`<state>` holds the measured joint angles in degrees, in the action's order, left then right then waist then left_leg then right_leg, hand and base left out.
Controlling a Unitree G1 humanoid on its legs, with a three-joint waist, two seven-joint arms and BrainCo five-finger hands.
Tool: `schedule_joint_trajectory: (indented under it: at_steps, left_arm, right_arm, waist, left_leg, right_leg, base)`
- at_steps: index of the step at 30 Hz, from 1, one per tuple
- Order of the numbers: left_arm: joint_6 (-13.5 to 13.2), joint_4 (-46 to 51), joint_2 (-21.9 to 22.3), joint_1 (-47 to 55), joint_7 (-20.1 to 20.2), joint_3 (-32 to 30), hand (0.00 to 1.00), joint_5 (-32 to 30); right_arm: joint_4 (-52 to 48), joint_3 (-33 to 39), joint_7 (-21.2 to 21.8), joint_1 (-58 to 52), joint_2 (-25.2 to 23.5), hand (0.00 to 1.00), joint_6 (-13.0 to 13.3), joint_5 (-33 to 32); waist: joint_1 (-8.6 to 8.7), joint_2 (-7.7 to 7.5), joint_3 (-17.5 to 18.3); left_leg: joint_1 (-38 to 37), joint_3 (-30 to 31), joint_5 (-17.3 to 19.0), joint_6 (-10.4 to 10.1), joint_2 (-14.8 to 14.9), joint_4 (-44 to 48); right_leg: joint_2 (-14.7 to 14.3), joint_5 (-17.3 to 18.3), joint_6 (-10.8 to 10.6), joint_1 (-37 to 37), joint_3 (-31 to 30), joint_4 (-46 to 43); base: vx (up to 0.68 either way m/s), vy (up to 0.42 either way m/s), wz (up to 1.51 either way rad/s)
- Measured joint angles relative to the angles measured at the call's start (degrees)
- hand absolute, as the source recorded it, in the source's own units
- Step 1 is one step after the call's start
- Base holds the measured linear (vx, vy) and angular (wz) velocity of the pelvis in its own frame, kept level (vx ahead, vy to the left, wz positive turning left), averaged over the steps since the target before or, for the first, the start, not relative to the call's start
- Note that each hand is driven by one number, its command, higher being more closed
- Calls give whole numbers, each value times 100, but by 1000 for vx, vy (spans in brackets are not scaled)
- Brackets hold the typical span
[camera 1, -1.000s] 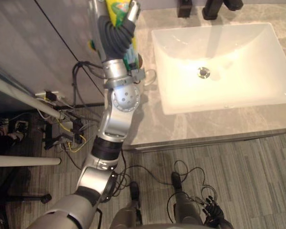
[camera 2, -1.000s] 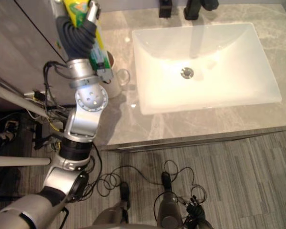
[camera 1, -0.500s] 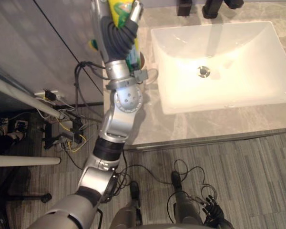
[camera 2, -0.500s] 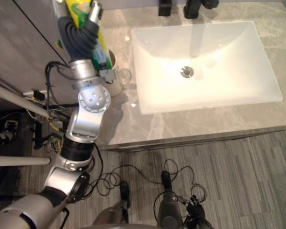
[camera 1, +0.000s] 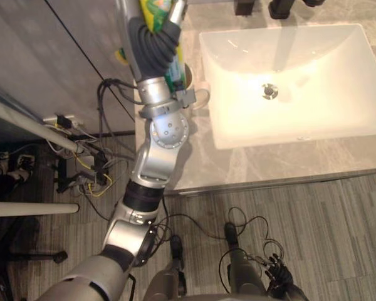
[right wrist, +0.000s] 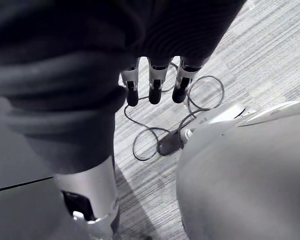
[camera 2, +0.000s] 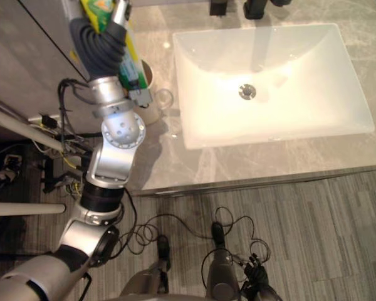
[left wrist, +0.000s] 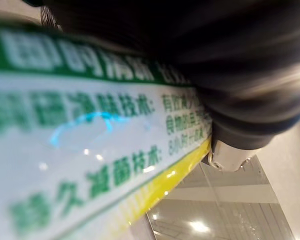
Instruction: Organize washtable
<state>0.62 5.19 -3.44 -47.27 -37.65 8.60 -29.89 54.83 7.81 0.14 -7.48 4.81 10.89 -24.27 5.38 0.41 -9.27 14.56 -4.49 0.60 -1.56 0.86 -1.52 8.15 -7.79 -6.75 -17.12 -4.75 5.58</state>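
From the head camera, the grey stone counter (camera 1: 269, 164) around the white sink (camera 1: 238, 59) looks mostly bare, with the dark tap (camera 1: 281, 7) at the back. A cup (camera 2: 146, 75) stands on the counter just left of the sink. The left arm reaches up over that corner, and the left hand (camera 1: 173, 15) is held above the cup with a green and yellow pack (camera 1: 151, 9) in it. A silver finger lies curled across the pack's front. Judging by this, the tidying is part way through. The pack is picked up but not yet put down, and placing it by or in the cup seems to be what is left

The left wrist camera has the pack's printed side pressed close against the hand's dark cover, which fits a firm hold, though the fingertips are not clear here

The right wrist camera has the right hand (right wrist: 153, 85) hanging low over the wooden floor (right wrist: 230, 65), fingers loose and nearly straight, holding nothing
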Motion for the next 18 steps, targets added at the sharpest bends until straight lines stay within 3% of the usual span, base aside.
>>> schedule_joint_trajectory:
  at_steps: [18]
  left_arm:
    - [-220,0,40,-94,9,97,100,-2]
  right_arm:
    - [0,-90,-36,96,8,0,13,-43]
  waist:
    - [-6,-20,-143]
  left_leg:
    - [67,21,5,2,4,55]
  right_leg:
    - [-2,0,0,-34,13,0]
  base:
    - [0,0,0]
